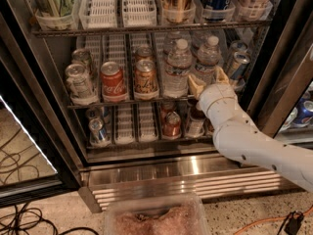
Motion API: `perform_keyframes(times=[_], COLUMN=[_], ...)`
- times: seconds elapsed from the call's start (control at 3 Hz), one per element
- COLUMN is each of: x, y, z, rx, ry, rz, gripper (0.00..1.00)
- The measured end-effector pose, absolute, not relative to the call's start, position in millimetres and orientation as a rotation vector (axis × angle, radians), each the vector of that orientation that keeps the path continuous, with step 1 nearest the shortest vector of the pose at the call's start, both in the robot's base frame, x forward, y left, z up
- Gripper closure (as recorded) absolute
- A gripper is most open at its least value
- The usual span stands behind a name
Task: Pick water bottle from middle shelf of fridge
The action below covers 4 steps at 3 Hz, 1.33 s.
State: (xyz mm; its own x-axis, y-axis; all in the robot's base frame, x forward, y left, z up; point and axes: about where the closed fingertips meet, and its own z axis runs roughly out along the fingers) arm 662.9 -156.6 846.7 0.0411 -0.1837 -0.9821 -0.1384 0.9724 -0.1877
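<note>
The fridge (195, 177) stands open. Its middle shelf (117, 103) holds cans and two water bottles side by side: one (177, 67) in the centre-right lane and one (207, 58) to its right. Both are clear and ribbed with white caps. My gripper (208, 80), on a white arm coming in from the lower right, is at the base of the right bottle. It is open, with one tan finger (195, 85) to the bottle's left and the other (221, 75) to its right. The bottle's bottom is hidden behind the wrist.
A red cola can (112, 80), a gold can (145, 77) and silver cans (78, 80) stand to the left on the same shelf, and a blue-silver can (237, 65) to the right. Cans partly fill the lower shelf (171, 124). A clear plastic tub (156, 218) sits below, with cables (19, 219) on the floor.
</note>
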Motion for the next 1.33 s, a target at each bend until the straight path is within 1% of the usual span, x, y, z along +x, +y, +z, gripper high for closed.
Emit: perform_keyframes(times=[0.67, 1.0, 1.33], x=[672.6, 672.6, 671.6], y=[-157.7, -157.7, -157.6], z=[852.1, 852.1, 852.4], rx=[-0.277, -0.277, -0.278], ry=[1.524, 1.524, 1.521], rz=[-0.051, -0.051, -0.054], gripper=[0.4, 0.59, 0.82])
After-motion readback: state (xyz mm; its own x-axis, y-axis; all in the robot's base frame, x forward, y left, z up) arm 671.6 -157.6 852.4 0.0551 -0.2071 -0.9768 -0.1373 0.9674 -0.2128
